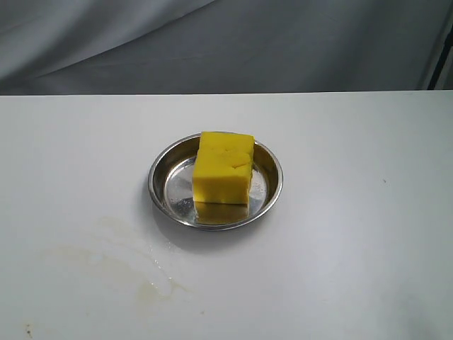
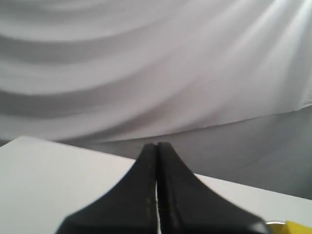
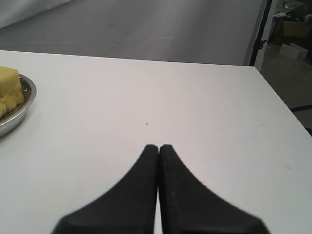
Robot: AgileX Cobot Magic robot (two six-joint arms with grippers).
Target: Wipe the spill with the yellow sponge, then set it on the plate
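The sponge (image 1: 224, 172) lies in the plate (image 1: 157, 185). It is a thick yellow block, and it sits a bit to the right of the middle of the plate. Its far end is close to the far rim. Its top has a few small dents. The shiny bottom of the plate shows a yellow mirror picture of the sponge on the near side.

The plate stands around the middle of the white worktop (image 1: 354, 248). The spill (image 1: 152, 280) is on the worktop, near and to the left of the plate, and it does not touch the plate. It looks like faint yellow-brown streaks with a small wet patch.

A grey cloth (image 1: 212, 42) hangs behind the far edge of the worktop.

The left hand (image 2: 157, 146) has its two black fingers pressed together, with nothing between them. It is up above the worktop and faces the cloth. A bit of the sponge (image 2: 292, 226) shows at the edge of its view.

The right hand (image 3: 158, 147) also has its fingers pressed together and holds nothing. It is over the right side of the worktop, well apart from the plate (image 3: 22, 109) and the sponge (image 3: 9, 80)
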